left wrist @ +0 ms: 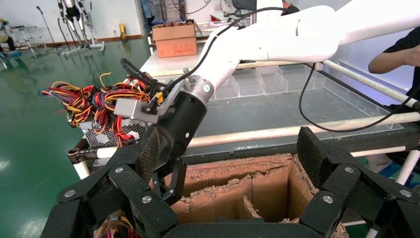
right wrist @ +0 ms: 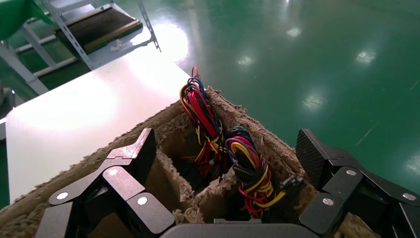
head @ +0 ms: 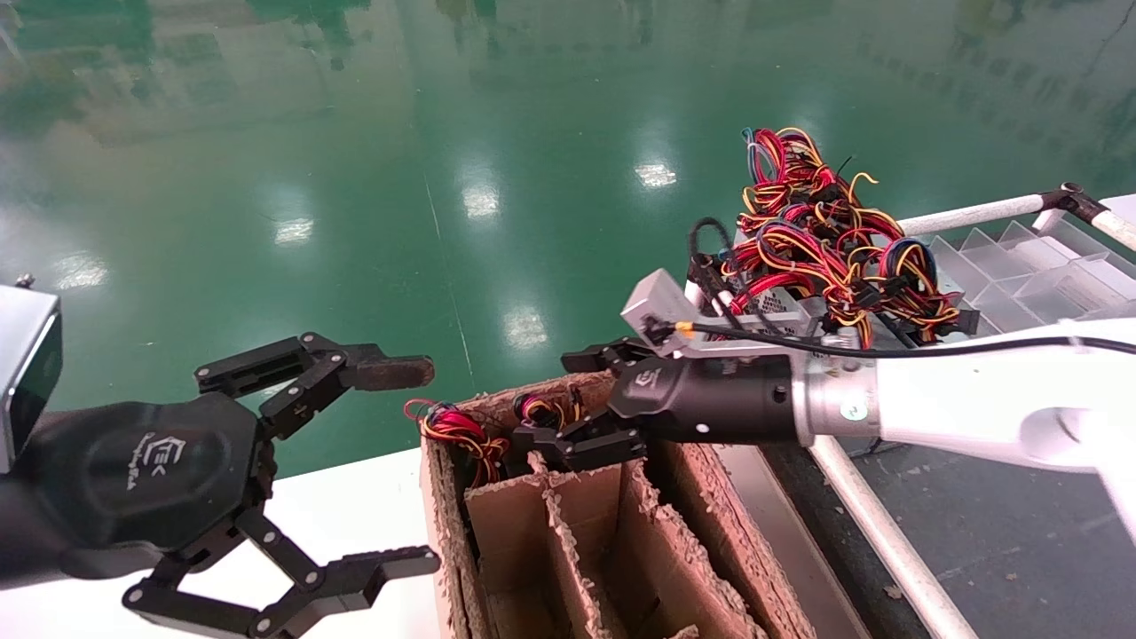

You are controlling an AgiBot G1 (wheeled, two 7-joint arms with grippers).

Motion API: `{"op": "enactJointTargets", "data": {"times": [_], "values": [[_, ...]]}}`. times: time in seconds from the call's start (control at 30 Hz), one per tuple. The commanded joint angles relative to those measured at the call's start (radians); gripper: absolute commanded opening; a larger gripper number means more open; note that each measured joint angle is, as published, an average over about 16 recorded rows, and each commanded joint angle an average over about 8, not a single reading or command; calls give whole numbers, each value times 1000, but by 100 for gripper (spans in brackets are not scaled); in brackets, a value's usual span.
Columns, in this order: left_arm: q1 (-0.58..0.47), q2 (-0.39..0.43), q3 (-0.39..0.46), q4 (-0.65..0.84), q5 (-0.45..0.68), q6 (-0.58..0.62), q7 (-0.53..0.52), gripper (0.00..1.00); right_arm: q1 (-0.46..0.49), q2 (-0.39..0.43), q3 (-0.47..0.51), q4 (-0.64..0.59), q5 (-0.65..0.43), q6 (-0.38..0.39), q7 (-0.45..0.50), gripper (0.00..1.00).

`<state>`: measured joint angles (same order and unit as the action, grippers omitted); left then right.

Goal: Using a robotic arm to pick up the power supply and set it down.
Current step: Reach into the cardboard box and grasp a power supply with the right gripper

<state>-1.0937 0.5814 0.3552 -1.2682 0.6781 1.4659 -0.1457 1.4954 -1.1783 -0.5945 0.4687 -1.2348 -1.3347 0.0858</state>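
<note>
Two power supplies sit sunk in the far cells of the brown cardboard divider box (head: 701, 506); only their wire bundles (head: 454, 431) (head: 543, 409) stick out. In the right wrist view these wire bundles (right wrist: 202, 116) (right wrist: 250, 171) lie between the spread fingers. My right gripper (head: 572, 399) hovers open just above those far cells and holds nothing. My left gripper (head: 399, 466) is wide open and empty at the near left of the box. The left wrist view shows the left gripper (left wrist: 230, 153) facing the box (left wrist: 267, 188) and the right arm's gripper (left wrist: 171, 181).
More grey power supplies (head: 790, 306) with tangled wires (head: 825, 231) are piled on the rack at the right, beside clear plastic trays (head: 1021, 275). A white tube rail (head: 887, 541) runs along the box's right. A white tabletop (head: 355, 506) lies left of the box. A person's arm (left wrist: 396, 57) shows at the right edge of the left wrist view.
</note>
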Motion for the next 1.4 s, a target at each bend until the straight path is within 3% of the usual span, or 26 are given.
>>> {"op": "enactJointTargets", "data": {"times": [0.03,0.17,0.2,0.73,1.4], "values": [[0,0,0,0,0,0,0,100,20,-30,-12,-59,-14,-10,-25,56],[0,0,0,0,0,0,0,100,38,-65,-23,-138,-30,-16,-97,6],[0,0,0,0,0,0,0,100,41,-72,-24,-153,-32,-16,-114,0],[0,0,0,0,0,0,0,100,73,-129,-19,-322,-30,-3,-306,0],[0,0,1,0,0,0,0,100,93,-156,-17,-394,-23,15,-373,0]]}}
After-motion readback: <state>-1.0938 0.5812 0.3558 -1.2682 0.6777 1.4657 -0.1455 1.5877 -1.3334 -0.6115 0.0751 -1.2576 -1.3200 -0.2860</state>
